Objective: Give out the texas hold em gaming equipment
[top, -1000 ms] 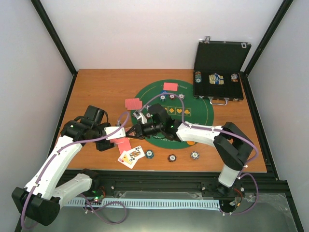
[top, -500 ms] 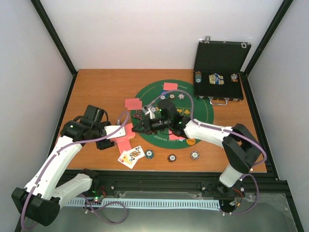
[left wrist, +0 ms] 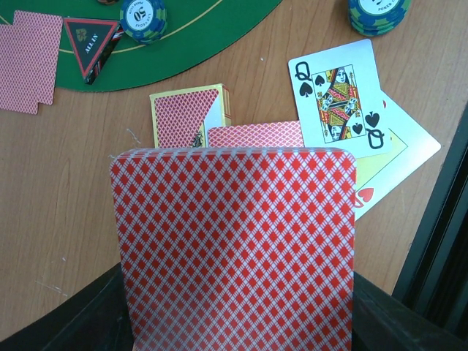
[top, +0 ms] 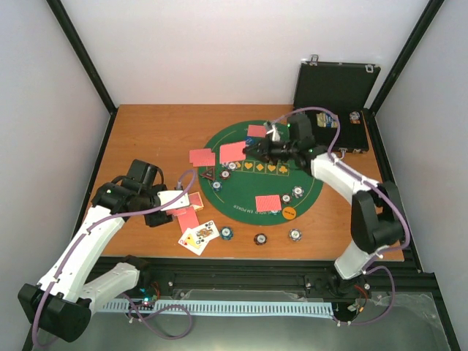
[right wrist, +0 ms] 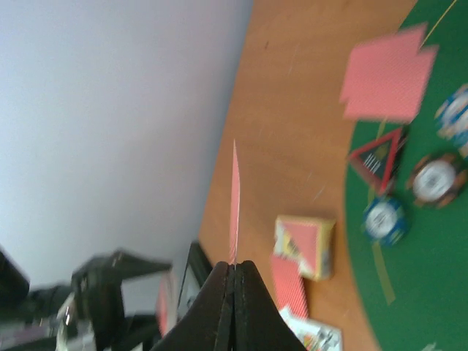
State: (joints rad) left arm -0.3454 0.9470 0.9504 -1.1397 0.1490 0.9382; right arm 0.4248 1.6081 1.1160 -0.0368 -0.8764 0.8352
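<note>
Red-backed card held near the rim of the green mat
It is pinched edge-on by the right gripper; the deck is clamped in the left gripper, toward the front edge of the table.

A wooden table is seen from above, with a round green poker mat laid at its middle. A red-backed card is held by the right gripper above the mat's far left part. A deck of cards is gripped by the left gripper beside the mat. Three poker chips are lined along the near edge. An open black case is set at the far right corner.
</note>
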